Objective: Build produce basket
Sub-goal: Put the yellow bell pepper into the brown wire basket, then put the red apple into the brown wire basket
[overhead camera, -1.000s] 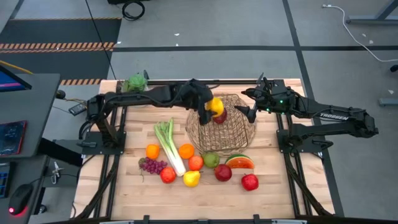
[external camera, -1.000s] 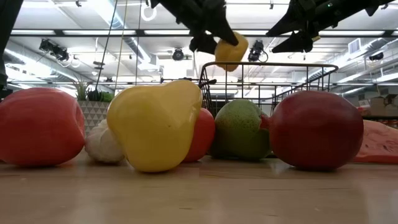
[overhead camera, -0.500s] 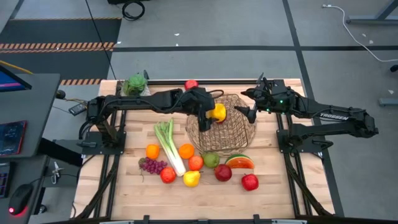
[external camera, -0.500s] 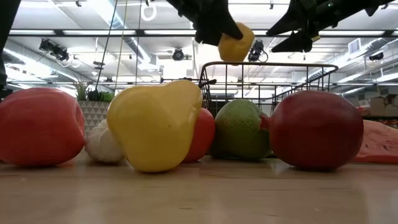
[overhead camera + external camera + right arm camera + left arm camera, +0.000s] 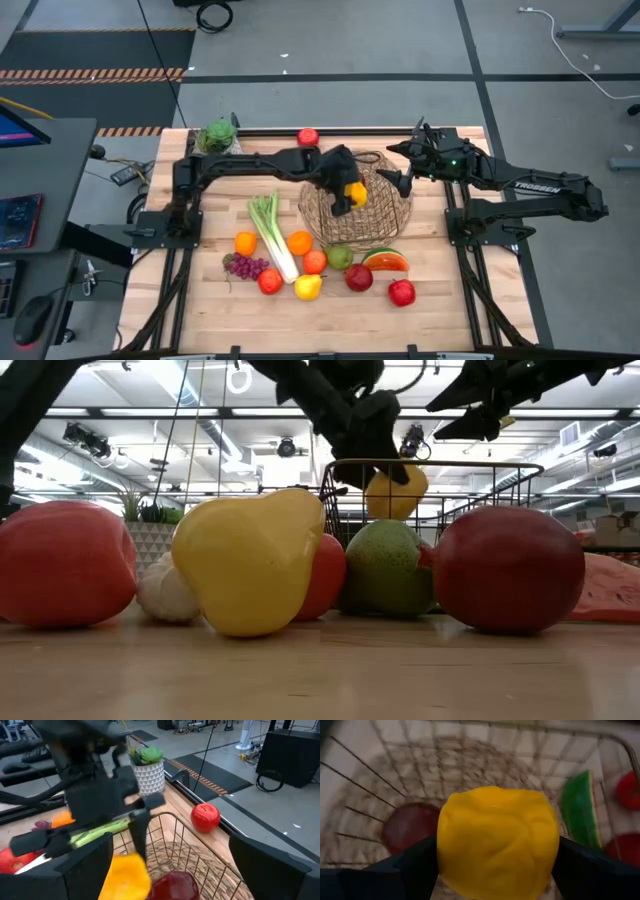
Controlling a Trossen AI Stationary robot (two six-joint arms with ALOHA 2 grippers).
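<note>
- My left gripper (image 5: 352,193) is clamped on the yellow pepper (image 5: 497,842), inside the basket (image 5: 385,215) rim, above a dark red apple (image 5: 409,827).
- My right gripper (image 5: 397,165) hangs spread wide and empty at the basket's far right rim.
- The basket sits mid-worktop; remaining produce (image 5: 300,262) lines its near side.

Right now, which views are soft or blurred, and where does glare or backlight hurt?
Left wrist view: yellow pepper fills the frame, basket wires behind it smeared. Right wrist view: left gripper and its arm blurred, red apple beyond the basket fairly crisp. Low view: bright ceiling lights silhouette both arms; yellow pear up close is clear. High view: evenly lit, sharp.
</note>
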